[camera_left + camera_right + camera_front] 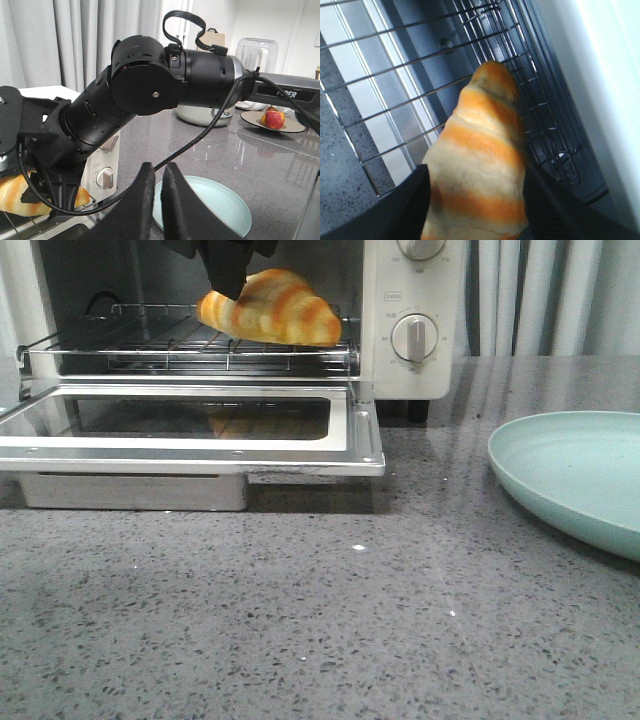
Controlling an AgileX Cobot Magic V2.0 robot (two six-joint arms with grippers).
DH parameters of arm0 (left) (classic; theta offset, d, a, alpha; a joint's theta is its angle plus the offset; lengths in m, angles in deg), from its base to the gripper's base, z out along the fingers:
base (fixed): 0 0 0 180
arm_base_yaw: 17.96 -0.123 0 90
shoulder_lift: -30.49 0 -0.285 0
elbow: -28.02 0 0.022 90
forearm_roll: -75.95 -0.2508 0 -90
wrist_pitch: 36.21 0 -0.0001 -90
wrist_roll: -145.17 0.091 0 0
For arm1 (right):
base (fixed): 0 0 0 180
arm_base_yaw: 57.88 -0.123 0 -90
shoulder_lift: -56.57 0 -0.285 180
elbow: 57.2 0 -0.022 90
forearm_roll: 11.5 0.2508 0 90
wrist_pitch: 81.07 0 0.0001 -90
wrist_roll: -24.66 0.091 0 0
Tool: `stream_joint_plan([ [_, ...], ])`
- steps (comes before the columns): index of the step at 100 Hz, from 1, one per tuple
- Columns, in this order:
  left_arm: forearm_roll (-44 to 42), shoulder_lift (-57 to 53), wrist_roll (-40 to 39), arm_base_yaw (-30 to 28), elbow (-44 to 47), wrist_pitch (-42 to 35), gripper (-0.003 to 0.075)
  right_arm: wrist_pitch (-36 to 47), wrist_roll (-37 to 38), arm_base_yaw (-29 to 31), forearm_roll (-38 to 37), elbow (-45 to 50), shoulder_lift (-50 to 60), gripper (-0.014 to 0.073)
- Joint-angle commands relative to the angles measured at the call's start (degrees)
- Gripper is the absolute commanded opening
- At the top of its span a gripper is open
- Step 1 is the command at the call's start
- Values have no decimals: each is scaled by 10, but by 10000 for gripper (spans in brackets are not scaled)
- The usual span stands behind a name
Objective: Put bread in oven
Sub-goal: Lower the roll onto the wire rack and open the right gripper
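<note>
STEP: placing — right gripper (475, 200) clamped on the bread (272, 308), held just above the wire rack (150, 340) inside the oven (410, 320) | LEFT: left gripper (154, 200) nearly closed, holding nothing | NEXT: lower onto rack, release, withdraw over the open door (190, 450)

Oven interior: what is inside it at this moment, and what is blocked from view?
Inside the oven sits a wire rack, with the bread over it, gripped by the right gripper. Whether the bread touches the rack is unclear. The gripper hides the cavity's upper part.
</note>
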State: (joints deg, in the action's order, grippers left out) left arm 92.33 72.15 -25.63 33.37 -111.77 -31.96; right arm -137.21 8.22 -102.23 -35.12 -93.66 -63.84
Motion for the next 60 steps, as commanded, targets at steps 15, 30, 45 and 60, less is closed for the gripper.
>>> stream_joint_plan([
  [15,-9,1,-4,5,-21,-52,-20,13,15,0,-29,-33,35,286],
  [30,-17,1,-4,5,-21,-70,-20,-7,15,-11,-28,-71,35,10],
  [45,-48,0,-4,5,-21,-80,-20,-41,18,-18,-25,-120,35,-71],
  [60,-69,-4,-3,5,-21,-95,-20,-71,26,-19,-25,-155,38,-71],
])
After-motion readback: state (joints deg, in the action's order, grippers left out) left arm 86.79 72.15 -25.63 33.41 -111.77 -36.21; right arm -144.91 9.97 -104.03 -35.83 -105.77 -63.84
